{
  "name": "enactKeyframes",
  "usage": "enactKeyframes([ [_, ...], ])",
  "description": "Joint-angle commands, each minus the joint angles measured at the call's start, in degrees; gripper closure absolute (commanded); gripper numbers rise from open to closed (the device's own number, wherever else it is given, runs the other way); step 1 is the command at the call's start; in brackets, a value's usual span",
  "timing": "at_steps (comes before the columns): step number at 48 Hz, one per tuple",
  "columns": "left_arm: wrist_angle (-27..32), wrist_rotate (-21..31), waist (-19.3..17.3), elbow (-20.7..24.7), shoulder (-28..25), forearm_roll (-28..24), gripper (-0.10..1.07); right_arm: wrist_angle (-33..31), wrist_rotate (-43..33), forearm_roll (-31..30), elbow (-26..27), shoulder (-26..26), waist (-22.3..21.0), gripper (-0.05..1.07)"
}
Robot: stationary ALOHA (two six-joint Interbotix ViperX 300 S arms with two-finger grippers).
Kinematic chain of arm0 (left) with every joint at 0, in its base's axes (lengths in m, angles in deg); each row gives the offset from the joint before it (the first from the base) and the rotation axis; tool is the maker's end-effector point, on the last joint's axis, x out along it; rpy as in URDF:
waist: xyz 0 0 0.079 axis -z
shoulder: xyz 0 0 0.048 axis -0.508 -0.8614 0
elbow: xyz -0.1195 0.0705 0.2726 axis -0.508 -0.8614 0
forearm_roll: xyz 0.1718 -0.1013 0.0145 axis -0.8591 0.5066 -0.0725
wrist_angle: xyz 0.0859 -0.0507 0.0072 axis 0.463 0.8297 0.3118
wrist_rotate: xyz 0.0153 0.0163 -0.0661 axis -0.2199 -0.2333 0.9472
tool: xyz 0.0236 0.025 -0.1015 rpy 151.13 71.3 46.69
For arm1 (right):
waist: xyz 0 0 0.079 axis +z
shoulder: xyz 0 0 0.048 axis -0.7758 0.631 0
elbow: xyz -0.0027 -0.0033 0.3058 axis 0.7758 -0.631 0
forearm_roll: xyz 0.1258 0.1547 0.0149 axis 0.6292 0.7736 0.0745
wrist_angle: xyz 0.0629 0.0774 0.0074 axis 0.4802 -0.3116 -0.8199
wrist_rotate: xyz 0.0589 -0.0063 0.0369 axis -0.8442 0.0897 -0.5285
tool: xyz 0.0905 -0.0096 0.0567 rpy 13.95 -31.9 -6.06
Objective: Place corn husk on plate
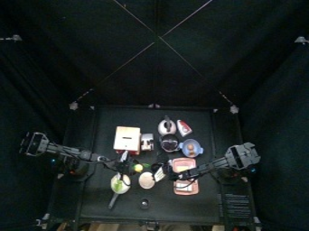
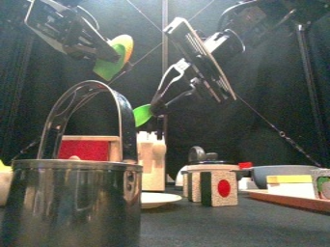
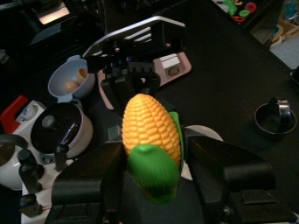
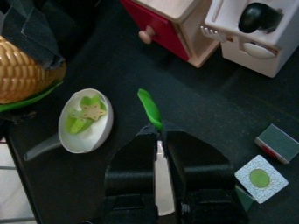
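Observation:
The corn is yellow with a green base and stands upright between the jaws of my left gripper, which is shut on it above the table. In the right wrist view, my right gripper is shut on a narrow green strip of corn husk, held in the air. Below and beside it lies a small white frying pan with several pale green husk pieces on it. The front view shows both grippers raised, the husk strip hanging from the right one.
A steel pot with a hoop handle stands large at the front edge. A red and white toy stove, a card with a green dot, white blocks and a bowl crowd the table.

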Motion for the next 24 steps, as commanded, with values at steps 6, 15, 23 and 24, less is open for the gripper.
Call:
enactKeyframes([
  [6, 1.8, 0.1, 0.1, 0.3, 0.3, 0.3, 0.21, 1.5, 0.2, -0.2, 0.4, -2.5, 0.0, 0.90],
  [15, 3.1, 0.1, 0.1, -0.3, 0.3, 0.3, 0.21, 6.5, 0.3, 0.4, 0.3, -2.1, 0.0, 0.90],
  [23, 3.1, 0.2, 0.1, -0.8, 0.3, 0.4, 0.21, 14.9, 0.4, 3.1, -0.9, -0.4, -0.2, 0.90],
  [24, 3.1, 0.2, 0.1, -0.8, 0.3, 0.5, 0.21, 15.4, 0.4, 3.4, -1.1, -0.1, -0.2, 0.90],
])
